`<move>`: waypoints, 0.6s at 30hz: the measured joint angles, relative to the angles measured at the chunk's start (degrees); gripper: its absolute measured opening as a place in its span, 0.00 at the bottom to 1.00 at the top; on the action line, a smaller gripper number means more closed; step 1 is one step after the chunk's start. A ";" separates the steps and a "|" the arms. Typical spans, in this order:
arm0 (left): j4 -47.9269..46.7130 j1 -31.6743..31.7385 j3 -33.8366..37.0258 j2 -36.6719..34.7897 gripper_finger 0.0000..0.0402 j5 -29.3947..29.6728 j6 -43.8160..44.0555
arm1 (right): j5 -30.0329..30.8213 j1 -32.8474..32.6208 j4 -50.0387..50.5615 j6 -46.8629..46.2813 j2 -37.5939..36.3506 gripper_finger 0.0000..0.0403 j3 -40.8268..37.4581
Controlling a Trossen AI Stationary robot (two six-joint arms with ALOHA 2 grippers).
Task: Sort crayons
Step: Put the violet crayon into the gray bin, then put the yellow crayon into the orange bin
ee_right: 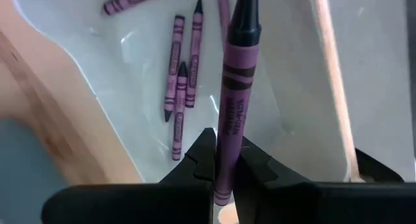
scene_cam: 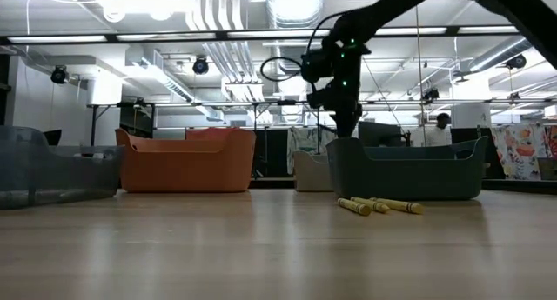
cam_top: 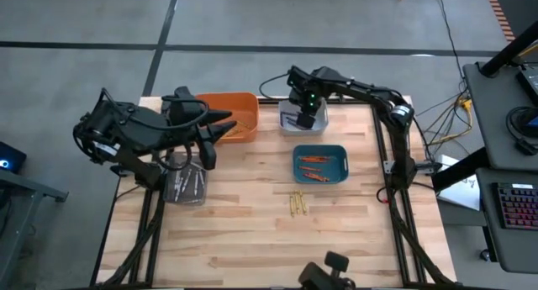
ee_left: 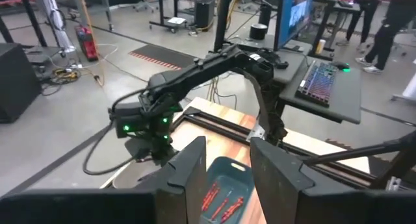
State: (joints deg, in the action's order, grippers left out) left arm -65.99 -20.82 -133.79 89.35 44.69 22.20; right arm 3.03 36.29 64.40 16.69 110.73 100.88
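My right pincer is pinching a purple crayon near its lower end, so the stick juts out past the fingertips and should fall clean when I let go. It hangs right over the pale bin, with four or so more purple crayons on the floor beneath, so that's the purple drop spot; release looks like the next move.

The teal bin sits a little off from the right pincer, back toward counter centre, and holds the red/orange crayons. Past it, farther from the pincer, a few yellow crayons lie loose on bare wood, apparently unsorted.

My left pincer waits spread, nothing between the fingers, up over the far side of the counter. The orange bin is just beside it and a clear bin is below; contents of that one too small to tell.
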 joint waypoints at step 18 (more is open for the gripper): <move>-4.12 -0.02 0.04 -0.07 0.25 1.33 3.90 | -0.44 0.68 0.09 -1.56 2.24 0.26 0.00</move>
State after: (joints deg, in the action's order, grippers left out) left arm -70.11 -20.84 -133.75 89.29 46.02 26.09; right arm 2.59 36.97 64.49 15.12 112.97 100.88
